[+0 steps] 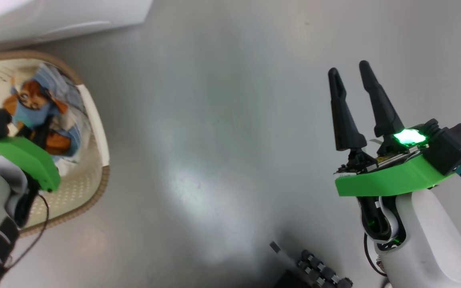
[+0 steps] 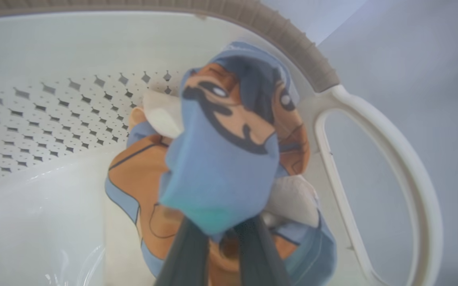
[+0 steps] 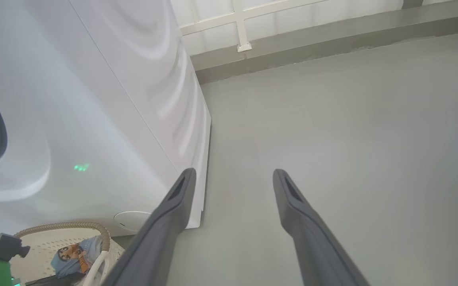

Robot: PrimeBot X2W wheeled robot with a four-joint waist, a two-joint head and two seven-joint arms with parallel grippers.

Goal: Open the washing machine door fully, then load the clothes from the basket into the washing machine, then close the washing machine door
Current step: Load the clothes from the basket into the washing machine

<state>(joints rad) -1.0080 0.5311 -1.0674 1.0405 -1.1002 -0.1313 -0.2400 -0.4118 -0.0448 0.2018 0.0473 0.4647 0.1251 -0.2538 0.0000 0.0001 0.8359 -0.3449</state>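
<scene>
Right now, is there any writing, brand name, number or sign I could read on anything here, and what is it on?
None: no readable text in any view.
clothes: an orange cartoon face print on blue fabric, no letters.
washing machine: plain white panels, no label or brand to be seen.
basket: a brown rim and perforated cream walls, no marking.

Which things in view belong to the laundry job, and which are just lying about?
Job: clothes, pinched by left gripper; basket; washing machine.
Lying about: white frame along the wall.
</scene>
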